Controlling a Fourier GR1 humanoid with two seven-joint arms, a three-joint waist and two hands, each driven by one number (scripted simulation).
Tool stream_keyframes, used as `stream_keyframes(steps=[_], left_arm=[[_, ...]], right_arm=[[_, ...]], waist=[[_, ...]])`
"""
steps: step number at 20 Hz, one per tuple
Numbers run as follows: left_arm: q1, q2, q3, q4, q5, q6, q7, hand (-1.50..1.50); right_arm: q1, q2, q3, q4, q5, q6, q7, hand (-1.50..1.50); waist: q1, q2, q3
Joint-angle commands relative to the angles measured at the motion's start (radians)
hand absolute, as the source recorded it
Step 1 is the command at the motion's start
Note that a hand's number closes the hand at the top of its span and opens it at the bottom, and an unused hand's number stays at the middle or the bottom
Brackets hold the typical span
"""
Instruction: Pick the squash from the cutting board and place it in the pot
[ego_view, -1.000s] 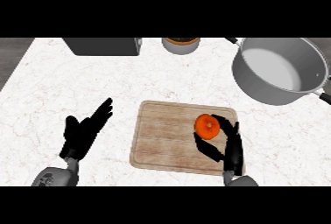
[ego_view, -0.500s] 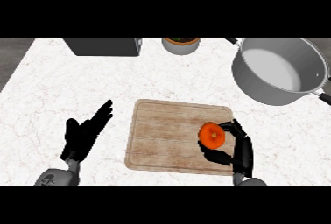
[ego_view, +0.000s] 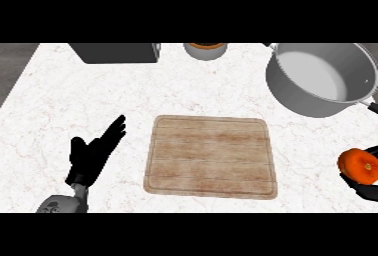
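Observation:
The orange squash (ego_view: 359, 165) is off the wooden cutting board (ego_view: 211, 155) and shows at the view's right edge, right of the board. My right hand (ego_view: 366, 189) curls under it, mostly cut off by the edge. The grey pot (ego_view: 322, 77) stands at the back right, its pale inside showing with nothing in it. My left hand (ego_view: 93, 152) rests open on the left of the board, fingers pointing up and away.
A dark box (ego_view: 114, 52) sits at the back left of the white marble counter (ego_view: 88, 95). A small round container with an orange top (ego_view: 205, 49) stands at the back middle. The counter's left edge (ego_view: 16, 80) runs diagonally at top left.
My right hand has carried the squash off the board to the right, toward the view's edge. The board now lies bare. The left hand has stayed where it was.

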Motion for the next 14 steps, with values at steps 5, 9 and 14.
stream_keyframes(steps=[5,9,14], left_arm=[[-0.006,-0.015,-0.026,-0.032,-0.016,-0.005,0.024,0.00],[-0.014,-0.037,-0.029,-0.043,-0.039,0.028,0.040,0.00],[-0.039,-0.004,0.003,-0.020,-0.016,-0.024,0.054,0.00]], right_arm=[[-0.153,-0.169,-0.104,0.441,0.079,0.200,-0.276,1.50],[-0.206,-0.233,-0.101,0.529,0.153,0.182,-0.362,1.50],[-0.318,-0.258,-0.087,0.600,0.233,0.090,-0.400,1.50]], waist=[[0.042,0.003,0.000],[0.033,0.001,-0.002],[0.033,0.001,-0.002]])
